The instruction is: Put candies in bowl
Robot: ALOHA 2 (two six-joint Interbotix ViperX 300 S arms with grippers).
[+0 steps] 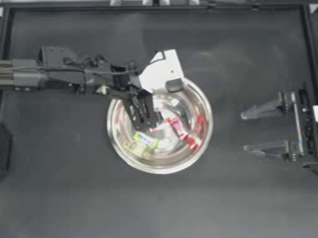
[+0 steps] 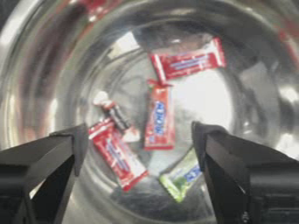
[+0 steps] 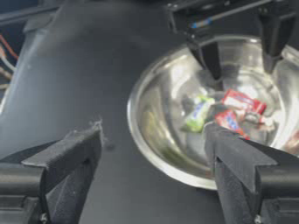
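The shiny steel bowl (image 1: 197,153) sits mid-table. My left gripper (image 1: 149,124) hangs over its inside, open, with nothing between its fingers. Below it, in the left wrist view, the bowl (image 2: 35,87) holds three red candies (image 2: 188,63) (image 2: 159,116) (image 2: 116,155), a yellow-green candy (image 2: 182,175) and a tiny twist-wrapped one (image 2: 116,117). From above I make out red candies (image 1: 180,131) and the yellow-green candy (image 1: 144,142). My right gripper (image 1: 244,131) is parked open at the right edge, apart from the bowl (image 3: 146,144).
The white angular housing on my left wrist is over the bowl's far rim. The raised table frame (image 1: 308,56) runs along the top and right sides. The bowl's wall mirrors the candies as red streaks.
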